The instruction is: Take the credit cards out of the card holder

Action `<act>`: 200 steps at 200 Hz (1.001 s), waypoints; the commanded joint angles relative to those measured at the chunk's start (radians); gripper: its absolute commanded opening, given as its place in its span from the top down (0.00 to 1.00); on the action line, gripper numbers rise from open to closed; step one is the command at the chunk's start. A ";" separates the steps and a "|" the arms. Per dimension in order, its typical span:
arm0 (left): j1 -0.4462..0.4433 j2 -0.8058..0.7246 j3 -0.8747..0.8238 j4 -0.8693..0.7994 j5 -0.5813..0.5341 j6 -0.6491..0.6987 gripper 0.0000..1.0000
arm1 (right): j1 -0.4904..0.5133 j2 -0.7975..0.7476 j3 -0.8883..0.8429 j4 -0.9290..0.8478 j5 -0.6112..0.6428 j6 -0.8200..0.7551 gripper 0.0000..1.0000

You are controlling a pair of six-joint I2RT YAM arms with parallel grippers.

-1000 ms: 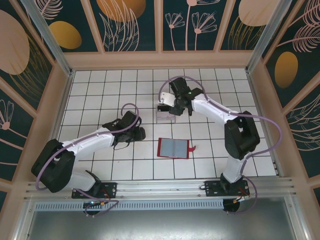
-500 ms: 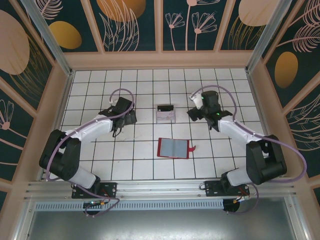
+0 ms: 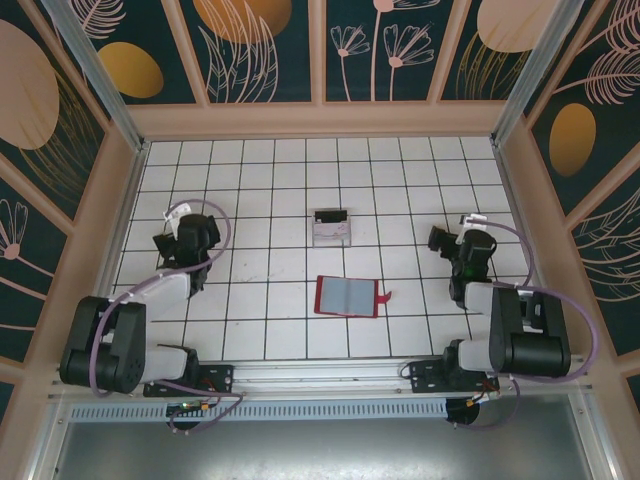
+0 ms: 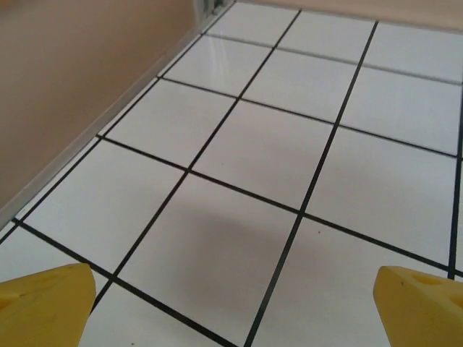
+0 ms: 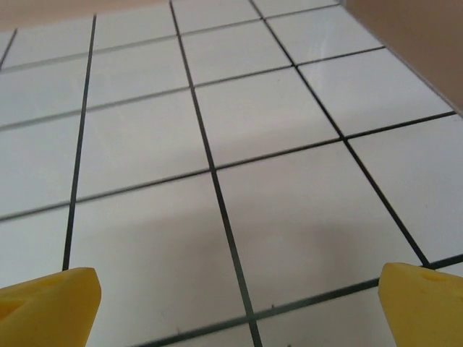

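While L gripper (image 3: 170, 242) & R gripper (image 3: 443, 240) sit spread wide, empty, at opposite sides, card holder (image 3: 347, 296) lies open at centre w/ dark credit card (image 3: 330, 215) at clear box (image 3: 331, 235) beyond, so prob. best to confirm pockets empty.

My left gripper (image 4: 233, 300) hangs over the white tiled table (image 4: 289, 152), jaws spread wide with nothing between them. My two yellow fingertips (image 4: 43, 307) poke in at the bottom corners. Black lines cross the tiles in a grid. A tan wall (image 4: 65, 79) runs along the left edge, and a faint shadow (image 4: 217, 238) lies on the tile ahead.
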 commanded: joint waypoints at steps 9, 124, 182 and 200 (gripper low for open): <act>0.040 0.029 -0.144 0.559 0.084 0.158 0.01 | -0.004 0.074 -0.011 0.336 -0.019 0.085 0.01; 0.141 0.202 -0.201 0.828 0.343 0.184 0.01 | 0.068 0.183 -0.050 0.508 0.013 0.009 0.01; 0.139 0.202 -0.203 0.832 0.355 0.187 0.01 | 0.067 0.183 -0.051 0.509 0.013 0.007 0.01; 0.139 0.202 -0.203 0.832 0.354 0.187 0.01 | 0.064 0.185 -0.046 0.500 -0.002 0.007 0.01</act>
